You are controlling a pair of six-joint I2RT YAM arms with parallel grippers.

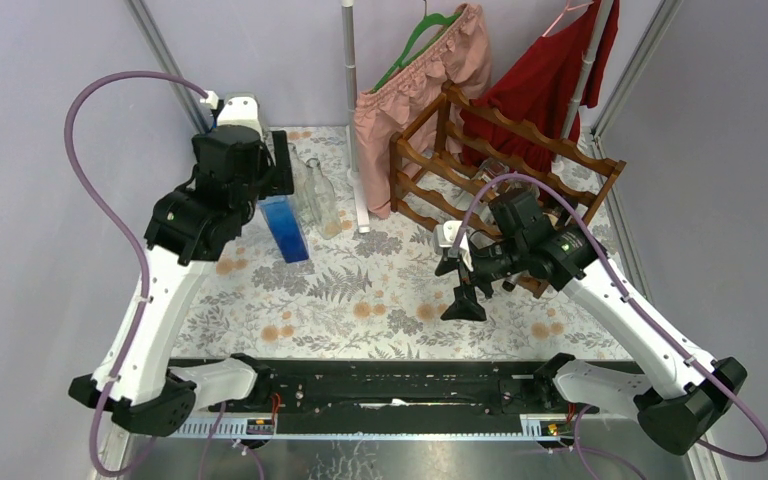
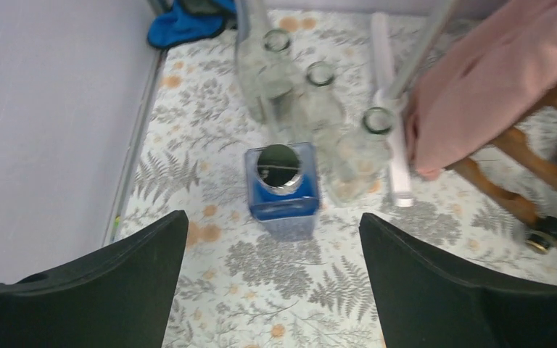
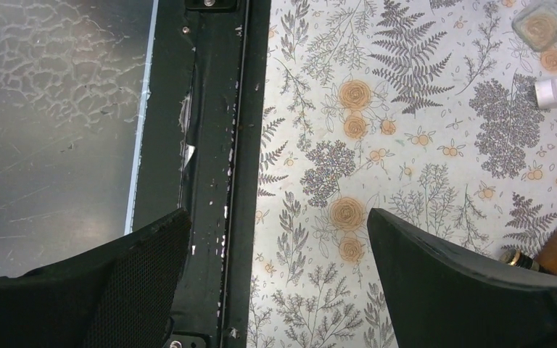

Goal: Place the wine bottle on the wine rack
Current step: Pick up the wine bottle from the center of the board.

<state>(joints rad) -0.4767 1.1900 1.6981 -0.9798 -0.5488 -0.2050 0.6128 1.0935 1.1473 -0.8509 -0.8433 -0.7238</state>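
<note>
Four upright bottles on the floral surface [image 1: 380,300], clustered tight. Judged the one in hand: the blue bottle [image 2: 281,192], centred in the left wrist view. Cannot rule out the clear bottles [image 2: 319,101], packed just behind the blue bottle.

Handling, by judgement:
- Reads as thick glass, square-bodied with flat faces. Rigid, fairly heavy, slick, breakable if dropped or knocked against its neighbours.
- Cannot tell whether full.
- Best hold across two opposite flat faces, below the shoulder, not on the narrow silver-rimmed top. More bearing for the pads there than on any round neck.

State of left pincer [image 2: 273,214]: spread wide, grasping nothing, hanging above the blue bottle. Sits on the midline between the fingers, touching neither. Gap looks wider than the body, with room to spare on both sides.

State of right pincer [image 3: 278,211]: likewise released and empty, well above the surface, well apart to the right of the blue bottle.

Position of wine rack [image 1: 540,130]: well apart from the blue bottle, to its right and a little behind, past a white pole [image 1: 352,100] and a hanging pink garment [image 1: 430,70]. Implies a long carry and a tip from upright to lying. Expect the weight to shift in the grip.
</note>
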